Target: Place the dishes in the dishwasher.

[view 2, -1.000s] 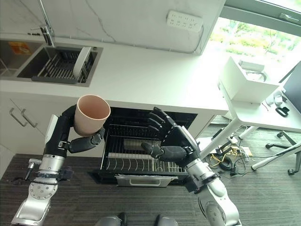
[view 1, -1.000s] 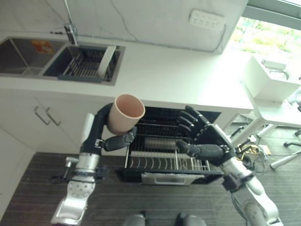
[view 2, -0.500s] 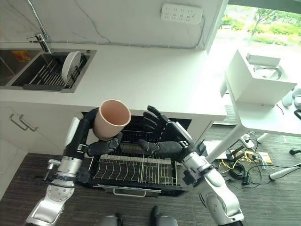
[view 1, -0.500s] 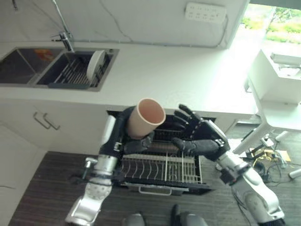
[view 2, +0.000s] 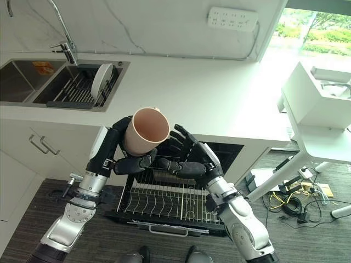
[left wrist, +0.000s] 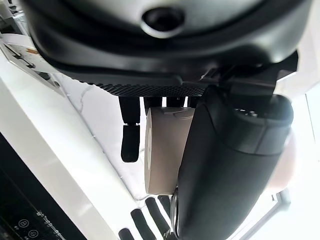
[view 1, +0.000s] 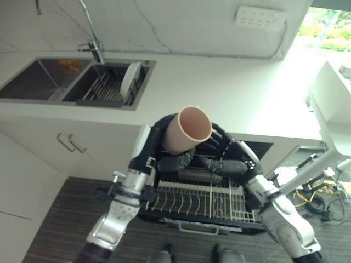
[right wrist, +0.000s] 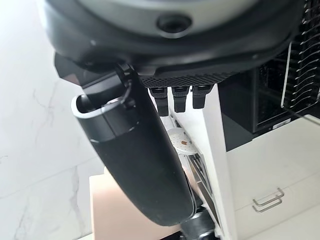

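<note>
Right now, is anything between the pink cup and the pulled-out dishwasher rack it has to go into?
The right hand, fingers spread open, sits beside the pink cup that the left hand holds above the dishwasher rack. That hand hangs over the rack's rear part; the wire rows below the cup look free.

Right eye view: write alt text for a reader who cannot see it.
The robot's left hand holds a pink cup above the pulled-out dishwasher rack, with the open right hand close beside the cup. Behind them runs a white counter with a sink at the far left, where a white plate stands on edge.
</note>
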Motion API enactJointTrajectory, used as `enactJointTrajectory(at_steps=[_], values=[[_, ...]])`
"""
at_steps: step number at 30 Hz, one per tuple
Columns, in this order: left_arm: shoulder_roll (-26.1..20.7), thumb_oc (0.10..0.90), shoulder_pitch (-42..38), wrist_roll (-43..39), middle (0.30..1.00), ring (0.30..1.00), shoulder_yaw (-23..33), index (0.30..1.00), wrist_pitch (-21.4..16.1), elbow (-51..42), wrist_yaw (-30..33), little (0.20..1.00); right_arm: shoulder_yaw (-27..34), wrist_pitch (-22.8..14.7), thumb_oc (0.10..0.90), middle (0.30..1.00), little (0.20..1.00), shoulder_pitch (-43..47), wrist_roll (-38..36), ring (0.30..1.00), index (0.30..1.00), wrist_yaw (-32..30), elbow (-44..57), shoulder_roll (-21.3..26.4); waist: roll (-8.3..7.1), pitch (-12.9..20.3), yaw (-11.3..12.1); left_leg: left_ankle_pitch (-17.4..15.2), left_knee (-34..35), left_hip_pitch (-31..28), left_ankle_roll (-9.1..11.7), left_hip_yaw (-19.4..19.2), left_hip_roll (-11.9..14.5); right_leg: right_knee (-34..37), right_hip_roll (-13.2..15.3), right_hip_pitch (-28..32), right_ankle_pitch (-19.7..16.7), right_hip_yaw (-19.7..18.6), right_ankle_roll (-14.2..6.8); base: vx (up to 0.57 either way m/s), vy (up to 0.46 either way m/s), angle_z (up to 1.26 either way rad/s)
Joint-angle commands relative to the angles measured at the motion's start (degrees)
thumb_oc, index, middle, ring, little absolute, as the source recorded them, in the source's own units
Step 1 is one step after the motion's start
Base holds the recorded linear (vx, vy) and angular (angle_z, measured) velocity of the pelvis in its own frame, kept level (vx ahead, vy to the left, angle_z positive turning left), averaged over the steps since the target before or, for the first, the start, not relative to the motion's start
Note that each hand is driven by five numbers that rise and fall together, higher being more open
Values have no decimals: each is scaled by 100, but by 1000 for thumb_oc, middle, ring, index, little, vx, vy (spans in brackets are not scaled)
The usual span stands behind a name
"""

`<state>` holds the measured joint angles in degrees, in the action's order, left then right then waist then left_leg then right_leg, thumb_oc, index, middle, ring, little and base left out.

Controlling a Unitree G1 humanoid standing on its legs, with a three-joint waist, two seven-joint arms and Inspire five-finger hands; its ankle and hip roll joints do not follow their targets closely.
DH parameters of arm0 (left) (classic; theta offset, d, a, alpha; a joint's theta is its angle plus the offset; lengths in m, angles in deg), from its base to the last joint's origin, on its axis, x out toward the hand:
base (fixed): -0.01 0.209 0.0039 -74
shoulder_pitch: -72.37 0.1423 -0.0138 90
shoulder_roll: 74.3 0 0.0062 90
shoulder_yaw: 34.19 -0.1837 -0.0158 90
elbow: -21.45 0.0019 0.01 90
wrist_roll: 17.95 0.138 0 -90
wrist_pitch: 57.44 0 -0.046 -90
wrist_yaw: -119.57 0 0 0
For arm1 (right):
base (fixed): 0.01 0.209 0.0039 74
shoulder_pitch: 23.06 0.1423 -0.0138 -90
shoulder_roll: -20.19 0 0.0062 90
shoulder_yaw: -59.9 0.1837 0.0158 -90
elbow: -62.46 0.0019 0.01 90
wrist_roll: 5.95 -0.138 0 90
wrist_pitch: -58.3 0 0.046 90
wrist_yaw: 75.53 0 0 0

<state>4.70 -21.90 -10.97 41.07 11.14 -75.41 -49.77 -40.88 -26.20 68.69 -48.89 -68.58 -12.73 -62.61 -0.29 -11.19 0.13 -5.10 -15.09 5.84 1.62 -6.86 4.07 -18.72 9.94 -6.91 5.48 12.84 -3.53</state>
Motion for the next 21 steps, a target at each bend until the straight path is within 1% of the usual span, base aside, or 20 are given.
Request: enactJointTrajectory(at_steps=[1, 7, 8, 13, 21], values=[[-76, 400, -511, -356, 300, 300, -131, 300, -461, -409, 90, 300, 1, -512, 800, 900, 900, 522, -138, 900, 900, 114, 406, -82, -104, 501, -55, -741, -210, -276, 287, 27, 292, 153, -27, 252, 240, -175, -506, 24, 18, 4], [-57, 400, -503, -346, 300, 300, -225, 300, -376, -384, 51, 300, -25, -442, 800, 900, 900, 625, -400, 900, 900, 209, 482, -76, -143, 517, -12, -787, -210, -316, 264, 39, 280, 153, -29, 278, 260, -198, -512, 7, 0, -2], [-86, 400, -479, -364, 300, 300, -216, 300, -370, -335, 24, 300, -6, -437, 800, 900, 900, 646, -640, 900, 900, 314, 492, -63, -155, 514, 10, -805, -210, -334, 261, 36, 282, 153, -21, 294, 265, -184, -517, 18, -4, -9], [-90, 400, -452, -295, 300, 300, -247, 300, -371, -213, 46, 300, 51, -389, 800, 900, 900, 666, -1065, 900, 900, 500, 545, -91, -169, 537, 22, -831, -210, -356, 253, 29, 284, 153, -34, 304, 283, -210, -519, 3, -1, -2], [-67, 400, -416, -332, 300, 300, -247, 300, -270, -134, 0, 300, -2, -228, 800, 900, 900, 647, -1320, 900, 900, 723, 642, -149, -149, 548, 23, -838, -210, -381, 240, 33, 275, 153, -42, 322, 293, -237, -511, 0, 0, 0]])
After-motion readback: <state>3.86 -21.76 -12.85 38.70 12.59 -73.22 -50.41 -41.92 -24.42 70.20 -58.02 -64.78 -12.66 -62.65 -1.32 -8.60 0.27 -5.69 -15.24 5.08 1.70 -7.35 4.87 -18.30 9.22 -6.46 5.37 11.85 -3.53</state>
